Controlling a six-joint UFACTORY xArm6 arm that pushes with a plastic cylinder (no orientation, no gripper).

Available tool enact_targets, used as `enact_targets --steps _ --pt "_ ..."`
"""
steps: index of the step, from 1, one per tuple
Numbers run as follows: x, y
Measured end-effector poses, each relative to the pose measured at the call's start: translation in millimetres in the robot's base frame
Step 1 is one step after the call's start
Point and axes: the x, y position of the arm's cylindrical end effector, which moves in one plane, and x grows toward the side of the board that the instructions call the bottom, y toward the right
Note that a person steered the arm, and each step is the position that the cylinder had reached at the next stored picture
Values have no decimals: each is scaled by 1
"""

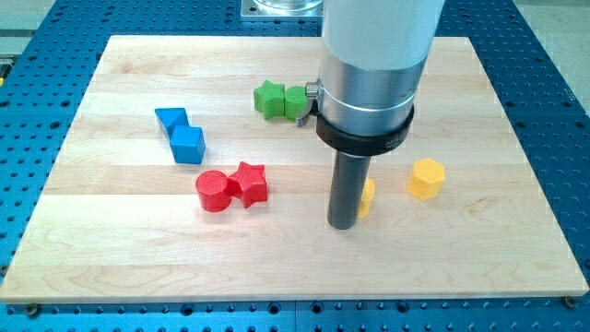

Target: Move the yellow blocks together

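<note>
A yellow hexagon block [426, 178] lies right of the board's middle. A second yellow block [367, 197] is mostly hidden behind my rod, so its shape cannot be made out. My tip [343, 224] rests on the board touching or just at the left of that hidden yellow block. The yellow hexagon sits a short gap to the right of it and slightly higher in the view.
A red cylinder [212, 192] and red star [249, 183] sit together left of my tip. Two blue blocks [182, 135] lie at the left. A green star [269, 100] and a green block [297, 101] lie near the top, beside the arm's body.
</note>
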Motion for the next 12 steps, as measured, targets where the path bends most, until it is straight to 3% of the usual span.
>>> enact_targets --steps 1,3,5,6,7,10,12 --pt "0 37" --pt "0 42" --pt "22 160" --pt "-8 192" --pt "-50 170" --pt "-51 112" --pt "-51 115"
